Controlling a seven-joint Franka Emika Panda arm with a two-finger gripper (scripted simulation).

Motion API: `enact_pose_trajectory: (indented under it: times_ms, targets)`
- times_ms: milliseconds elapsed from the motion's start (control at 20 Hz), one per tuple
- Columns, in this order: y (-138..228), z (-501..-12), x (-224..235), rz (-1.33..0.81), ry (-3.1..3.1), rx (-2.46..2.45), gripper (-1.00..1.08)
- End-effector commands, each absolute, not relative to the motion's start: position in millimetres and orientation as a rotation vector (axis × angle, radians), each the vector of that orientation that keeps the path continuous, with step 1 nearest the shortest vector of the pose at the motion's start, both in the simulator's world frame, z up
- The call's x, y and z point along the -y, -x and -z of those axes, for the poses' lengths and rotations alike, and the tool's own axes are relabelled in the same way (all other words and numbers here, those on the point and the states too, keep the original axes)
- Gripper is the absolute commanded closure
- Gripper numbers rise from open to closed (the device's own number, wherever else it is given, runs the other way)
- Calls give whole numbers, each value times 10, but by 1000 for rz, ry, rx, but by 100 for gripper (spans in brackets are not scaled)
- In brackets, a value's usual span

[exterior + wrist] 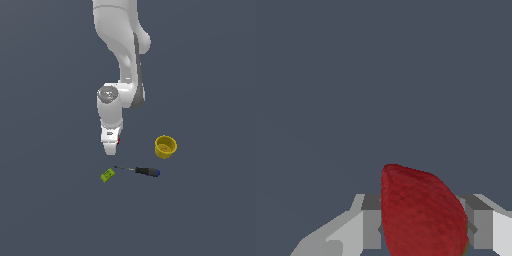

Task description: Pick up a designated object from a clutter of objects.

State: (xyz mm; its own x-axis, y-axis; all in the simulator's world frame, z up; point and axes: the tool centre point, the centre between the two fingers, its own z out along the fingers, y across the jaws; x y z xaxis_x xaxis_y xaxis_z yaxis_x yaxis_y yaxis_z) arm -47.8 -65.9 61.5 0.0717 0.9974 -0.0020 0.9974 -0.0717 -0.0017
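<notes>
Red strawberry – clamped in end effector | exterior view – only a red sliver shows

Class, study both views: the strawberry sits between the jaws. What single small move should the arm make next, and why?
Probably a short, straight lift. In the wrist view the strawberry fills the gap between the jaws, which flank it on both sides, so the gripper seems closed on it. The yellow cup, screwdriver and green block lie apart, so rising should disturb nothing.

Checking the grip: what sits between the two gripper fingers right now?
The red strawberry fills the gap between the gripper fingers. The wrist view shows it; in the exterior view only a red sliver shows.
</notes>
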Motion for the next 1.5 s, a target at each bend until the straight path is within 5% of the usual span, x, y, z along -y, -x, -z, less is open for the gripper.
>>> enact_pose_trajectory:
  times_ms: [0,1450]
  targets:
    - [452,-778,514,4,-2298,-2141,108]
    - [-2,-3210,-1583,0,-2300,-2143,108]
